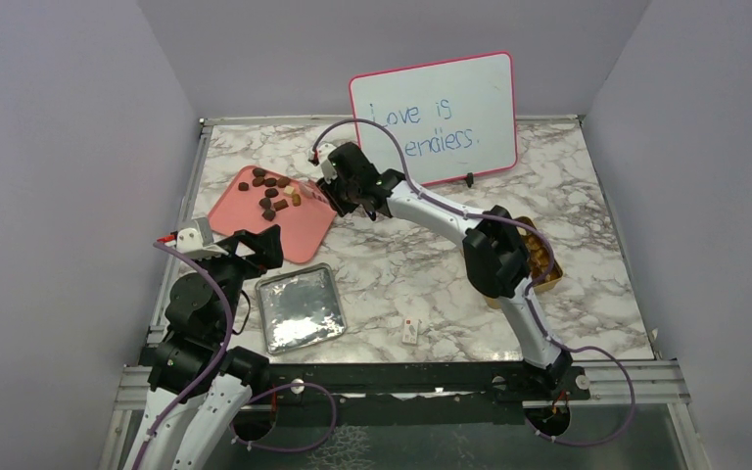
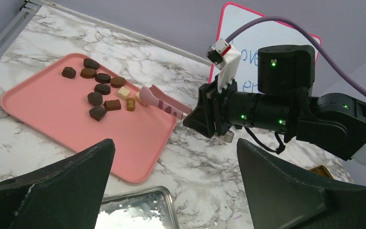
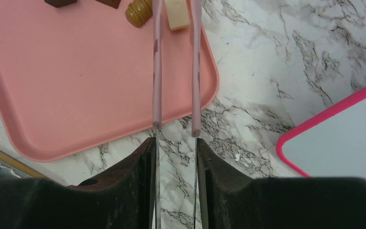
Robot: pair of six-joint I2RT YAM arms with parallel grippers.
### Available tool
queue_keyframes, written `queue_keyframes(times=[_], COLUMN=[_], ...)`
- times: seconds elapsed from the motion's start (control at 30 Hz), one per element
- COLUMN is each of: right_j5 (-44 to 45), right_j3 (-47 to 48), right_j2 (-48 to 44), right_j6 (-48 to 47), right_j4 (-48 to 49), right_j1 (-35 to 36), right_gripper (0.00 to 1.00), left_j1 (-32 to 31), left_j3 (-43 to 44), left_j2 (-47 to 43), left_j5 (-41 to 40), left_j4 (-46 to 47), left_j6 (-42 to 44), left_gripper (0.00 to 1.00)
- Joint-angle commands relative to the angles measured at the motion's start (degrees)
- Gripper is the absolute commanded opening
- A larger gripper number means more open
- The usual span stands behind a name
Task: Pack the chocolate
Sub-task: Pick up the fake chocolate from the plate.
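Note:
The chocolate (image 1: 272, 193) lies as several small, mostly dark brown pieces at the far end of a pink tray (image 1: 289, 240). My right gripper (image 1: 338, 191) is shut on pink tongs (image 3: 157, 71), whose arms reach over the tray's right edge. In the right wrist view a cream piece (image 3: 177, 12) lies between the two tong arms, with a tan piece (image 3: 139, 12) just left of them. The tong tips run out of that view. My left gripper (image 2: 175, 143) hangs open and empty above the tray's near corner. The left wrist view shows the chocolate (image 2: 102, 89) and the tongs (image 2: 164, 102).
A gold box (image 1: 550, 277) with orange-brown pieces in it sits at the right, partly hidden behind my right arm. A silver foil-lined tray (image 1: 299, 308) lies near the front, a small white tag (image 1: 410, 331) to its right. A pink-framed whiteboard (image 1: 436, 117) stands at the back.

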Motion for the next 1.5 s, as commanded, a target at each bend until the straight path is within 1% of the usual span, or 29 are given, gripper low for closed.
queue_keyframes(times=[0.0,0.63,0.83,1.03,1.17,1.37,1.47], right_j5=[0.8,-0.3,-0.8,-1.1,-1.7,0.6,0.3], right_j3=[2.2,5.2,5.1,2.8,0.8,-2.1,-4.4], right_j2=[1.5,5.1,4.4,2.1,0.8,-1.6,-3.7], right_j6=[-1.2,-1.0,-1.0,0.3,1.7,3.7,4.4], right_j4=[0.2,-0.8,-1.3,-0.9,-0.6,-0.6,0.1], right_j1=[0.3,0.3,0.4,0.5,0.9,1.8,2.2], right_gripper=[0.37,0.38,0.32,0.27,0.26,0.22,0.22], left_j1=[0.1,0.1,0.1,0.1,0.1,0.1,0.1], left_j3=[0.0,0.0,0.0,-0.1,0.0,0.0,0.1], left_j2=[-0.4,-0.5,-0.4,-0.3,-0.4,-0.4,-0.3], left_j5=[-1.1,-1.4,-1.3,-1.1,-1.3,-1.2,-1.4], left_j4=[0.9,0.9,0.9,0.9,0.9,0.9,1.0], left_j6=[0.1,0.2,0.2,0.1,0.1,0.1,0.1], left_gripper=[0.99,0.99,0.99,0.99,0.99,0.99,0.99])
